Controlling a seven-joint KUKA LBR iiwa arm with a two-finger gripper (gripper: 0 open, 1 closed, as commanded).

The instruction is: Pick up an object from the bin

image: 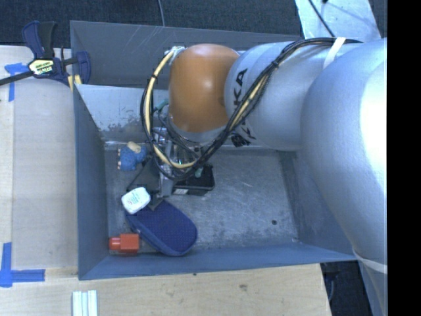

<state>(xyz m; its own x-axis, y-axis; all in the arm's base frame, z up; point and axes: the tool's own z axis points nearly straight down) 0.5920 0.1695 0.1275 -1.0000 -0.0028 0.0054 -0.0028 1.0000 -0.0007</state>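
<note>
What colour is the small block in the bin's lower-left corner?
The small rectangular block is orange-red, clearest in the camera view.

The silver-grey arm [309, 104] carries black lettering [241, 101], an orange dome [197, 87] and yellow-black cables [148, 97].

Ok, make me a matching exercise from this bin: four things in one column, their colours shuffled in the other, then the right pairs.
Things:
1. block
2. pouch
3. oval piece
4. box

Colours:
A. white
B. black
C. orange-red
D. dark blue

Pairs: 1-C, 2-D, 3-A, 4-B.
</note>
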